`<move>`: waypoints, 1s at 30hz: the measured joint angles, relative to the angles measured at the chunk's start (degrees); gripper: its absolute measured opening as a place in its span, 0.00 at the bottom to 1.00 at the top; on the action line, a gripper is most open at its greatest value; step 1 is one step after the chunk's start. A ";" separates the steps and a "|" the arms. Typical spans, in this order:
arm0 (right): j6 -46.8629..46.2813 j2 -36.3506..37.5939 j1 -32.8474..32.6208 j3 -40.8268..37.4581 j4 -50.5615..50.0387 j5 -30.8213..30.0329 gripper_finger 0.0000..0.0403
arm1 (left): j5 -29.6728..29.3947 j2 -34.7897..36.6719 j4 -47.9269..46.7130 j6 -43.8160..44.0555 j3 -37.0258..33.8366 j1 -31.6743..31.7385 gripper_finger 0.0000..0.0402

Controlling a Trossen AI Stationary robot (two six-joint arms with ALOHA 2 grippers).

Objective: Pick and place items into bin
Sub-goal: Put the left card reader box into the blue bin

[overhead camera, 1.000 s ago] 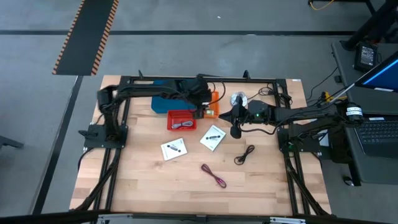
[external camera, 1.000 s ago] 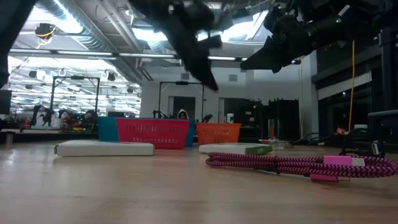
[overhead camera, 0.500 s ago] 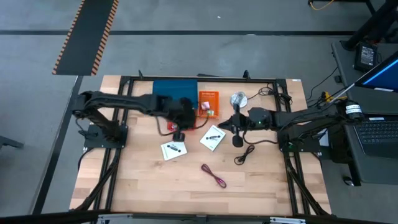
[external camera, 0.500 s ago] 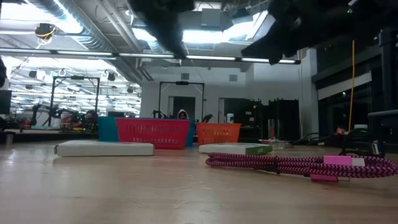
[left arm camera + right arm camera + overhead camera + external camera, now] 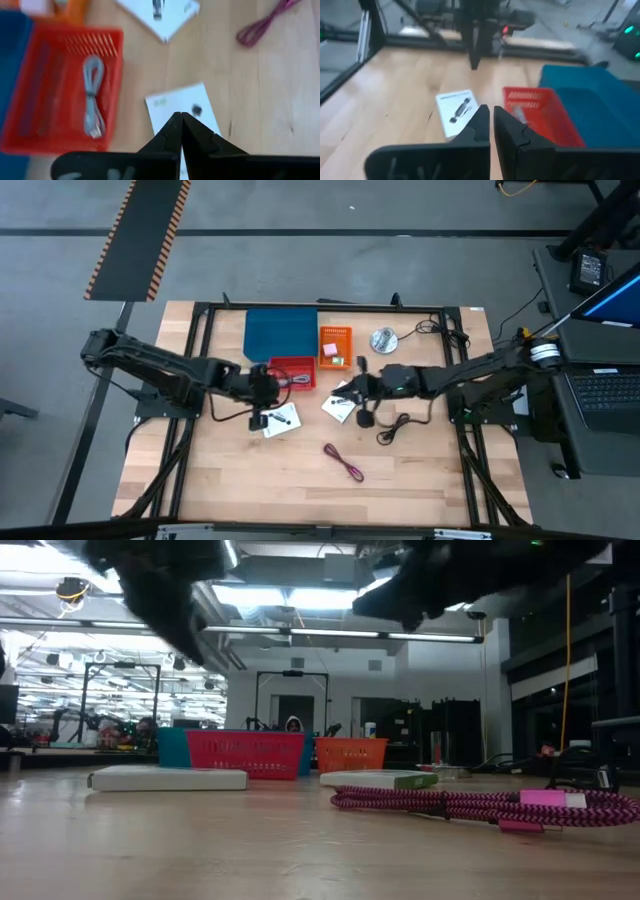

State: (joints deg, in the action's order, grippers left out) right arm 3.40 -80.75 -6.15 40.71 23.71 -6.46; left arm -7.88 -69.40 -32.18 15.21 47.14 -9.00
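Observation:
Two white square cards lie flat on the wooden table: the left one (image 5: 281, 420) and the right one (image 5: 341, 404). A black coiled cable (image 5: 392, 428) and a dark-red cable (image 5: 343, 463) lie nearer the front. My left gripper (image 5: 257, 422) hangs shut just above the left card (image 5: 182, 102); the low view shows it well off the table. My right gripper (image 5: 365, 419) is shut too, above the right card's far left part. The red bin (image 5: 292, 373) holds a grey cable (image 5: 92, 107).
An orange bin (image 5: 335, 345) and a blue bin (image 5: 280, 332) stand behind the red one, with a round silver thing (image 5: 383, 339) to their right. A black frame runs round the table's edges. Bare wood lies along the near edge.
My left gripper has swung from over the red and orange bins toward the near left, and now stands over the left card. My right gripper has moved toward the near edge and a little left, over the right card. The cards and cables have stayed put.

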 joint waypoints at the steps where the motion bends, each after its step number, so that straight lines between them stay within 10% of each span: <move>1: 0.02 -2.02 -0.34 1.72 -1.27 0.04 0.02 | 0.01 0.40 -0.65 1.47 -1.05 -0.38 0.01; 14: 0.27 -20.18 -4.25 20.78 -19.93 -7.23 0.02 | 2.64 0.19 -3.18 10.80 -9.95 -2.10 0.00; 30: -5.00 -23.10 -4.51 21.70 -18.03 -7.30 0.02 | 2.85 -0.97 1.81 10.59 -13.05 -4.04 0.00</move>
State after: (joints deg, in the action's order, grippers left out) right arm -1.60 -103.85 -10.66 62.41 5.68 -13.76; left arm -5.03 -70.38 -30.36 25.80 34.09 -13.04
